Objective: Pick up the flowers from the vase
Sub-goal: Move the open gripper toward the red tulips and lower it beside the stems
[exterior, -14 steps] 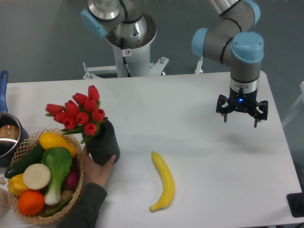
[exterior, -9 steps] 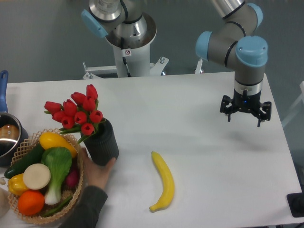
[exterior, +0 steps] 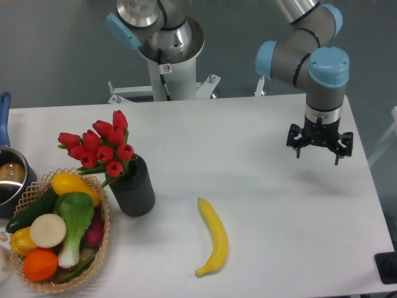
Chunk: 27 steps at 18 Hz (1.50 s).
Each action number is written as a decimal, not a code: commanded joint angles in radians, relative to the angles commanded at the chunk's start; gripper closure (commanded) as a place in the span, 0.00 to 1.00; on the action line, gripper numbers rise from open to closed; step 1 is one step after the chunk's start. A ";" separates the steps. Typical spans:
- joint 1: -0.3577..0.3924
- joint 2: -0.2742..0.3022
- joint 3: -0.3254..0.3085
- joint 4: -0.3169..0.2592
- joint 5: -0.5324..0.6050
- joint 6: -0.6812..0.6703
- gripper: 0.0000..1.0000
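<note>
The flowers, a bunch of red tulip buds with green leaves, stand in the vase, a dark ribbed cylinder at the left of the white table. The bunch leans to the left over the basket's edge. My gripper hangs above the right side of the table, far from the vase, pointing down. Its fingers look spread and hold nothing.
A wicker basket of vegetables and fruit sits just left of the vase. A blue-handled metal pot is at the left edge. A yellow banana lies in the middle front. My arm's base stands behind the table.
A person's hand that held the vase from the front has let go and left the view. The vase and flowers stay in place. My gripper shifted slightly right earlier, then held still.
</note>
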 joint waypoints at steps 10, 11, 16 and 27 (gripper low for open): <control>-0.198 0.142 -0.080 -0.041 -0.206 -0.060 0.00; -0.209 0.191 -0.124 -0.041 -0.220 -0.060 0.00; -0.248 0.367 -0.270 -0.043 -0.302 -0.055 0.00; -0.453 0.391 -0.272 -0.035 -0.316 -0.159 0.00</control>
